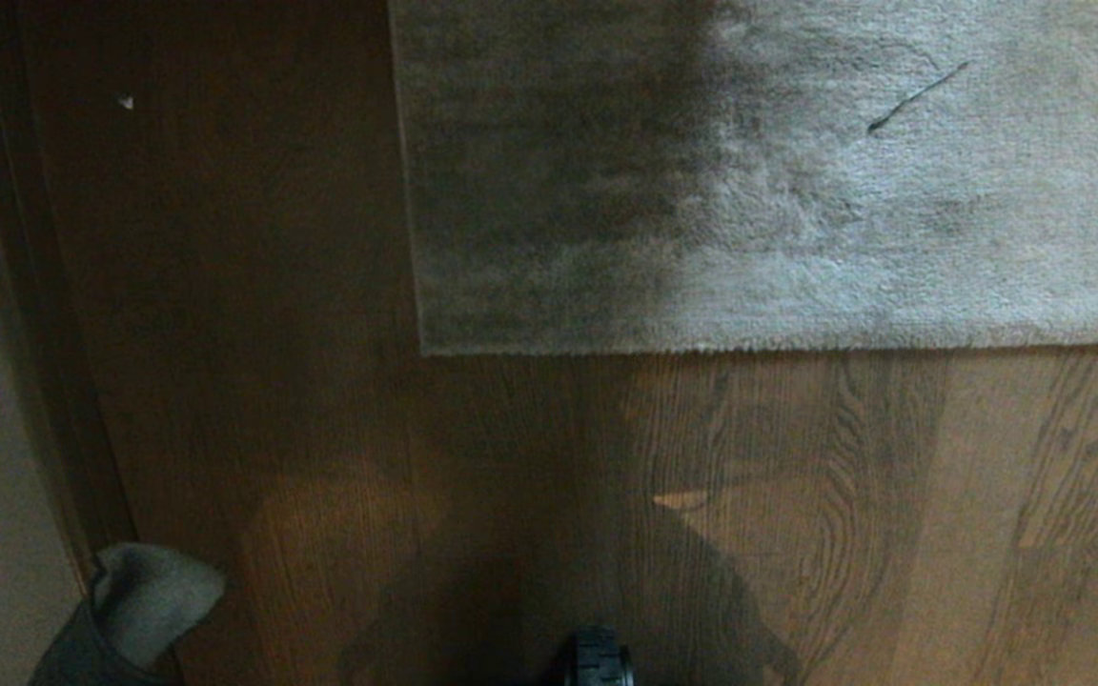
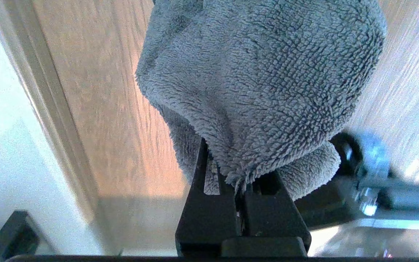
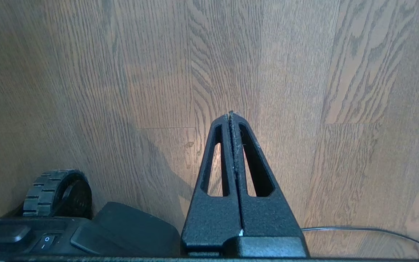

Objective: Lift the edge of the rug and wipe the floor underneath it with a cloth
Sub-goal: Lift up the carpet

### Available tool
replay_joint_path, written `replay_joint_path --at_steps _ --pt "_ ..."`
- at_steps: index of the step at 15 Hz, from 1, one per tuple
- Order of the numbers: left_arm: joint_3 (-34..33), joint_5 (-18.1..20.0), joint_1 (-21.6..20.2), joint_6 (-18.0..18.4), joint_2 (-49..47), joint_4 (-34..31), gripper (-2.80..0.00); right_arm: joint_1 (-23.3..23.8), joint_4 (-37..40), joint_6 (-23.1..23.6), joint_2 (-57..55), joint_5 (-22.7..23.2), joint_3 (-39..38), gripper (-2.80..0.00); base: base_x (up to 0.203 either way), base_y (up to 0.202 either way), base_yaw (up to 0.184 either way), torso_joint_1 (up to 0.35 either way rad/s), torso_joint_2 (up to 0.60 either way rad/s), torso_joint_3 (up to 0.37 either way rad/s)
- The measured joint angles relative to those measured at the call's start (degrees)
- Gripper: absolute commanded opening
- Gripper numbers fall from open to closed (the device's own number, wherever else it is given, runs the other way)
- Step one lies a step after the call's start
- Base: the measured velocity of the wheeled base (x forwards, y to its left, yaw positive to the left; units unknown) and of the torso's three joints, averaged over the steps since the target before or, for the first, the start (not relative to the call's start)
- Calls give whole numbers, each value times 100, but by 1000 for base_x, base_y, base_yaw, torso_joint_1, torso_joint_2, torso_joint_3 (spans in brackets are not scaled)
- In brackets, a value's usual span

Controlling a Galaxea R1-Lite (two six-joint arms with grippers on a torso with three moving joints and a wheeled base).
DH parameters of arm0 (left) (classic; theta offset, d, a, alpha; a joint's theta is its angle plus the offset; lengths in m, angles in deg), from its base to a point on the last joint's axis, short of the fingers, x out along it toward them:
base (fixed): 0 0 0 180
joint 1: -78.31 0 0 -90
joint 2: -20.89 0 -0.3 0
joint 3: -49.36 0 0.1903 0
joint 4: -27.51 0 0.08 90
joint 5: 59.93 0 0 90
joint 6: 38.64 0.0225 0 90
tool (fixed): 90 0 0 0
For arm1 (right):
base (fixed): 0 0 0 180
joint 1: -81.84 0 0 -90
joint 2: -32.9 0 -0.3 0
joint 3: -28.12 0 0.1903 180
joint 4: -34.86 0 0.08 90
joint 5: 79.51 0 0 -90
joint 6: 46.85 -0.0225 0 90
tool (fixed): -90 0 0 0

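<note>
The rug lies flat across the far half of the head view, its straight rug edge (image 1: 749, 345) running to a square corner (image 1: 427, 348). In front of it is the brown wooden floor (image 1: 797, 495). A plush grey cloth (image 1: 153, 595) hangs at the near left beside the wall. My left gripper (image 2: 236, 182) is shut on a fold of the cloth (image 2: 260, 80), which drapes over the fingers and hides their tips. My right gripper (image 3: 230, 114) is shut and empty above bare floor (image 3: 340, 91); it does not show in the head view.
A pale wall and dark baseboard (image 1: 25, 381) run down the left side. A white speck (image 1: 125, 101) lies on the floor near the baseboard. A dark thread (image 1: 916, 95) lies on the rug. My base wheel (image 3: 58, 193) and a thin cable (image 3: 358, 229) sit near the right gripper.
</note>
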Motion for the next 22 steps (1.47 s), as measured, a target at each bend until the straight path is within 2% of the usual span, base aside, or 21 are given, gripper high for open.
replay_joint_path --at_steps 6,9,22 --pt "-5 -231 -121 -47 1172 -9 -280 0 0 0 0 -2 0 -280 0 0 0 0 0 0" --pt "-13 -256 -127 119 1542 -22 -280 0 0 0 0 -2 0 -280 0 0 0 0 0 0" --pt "-11 -250 -129 169 1690 -103 -280 -1 0 -1 0 0 0 -280 0 0 0 0 0 0"
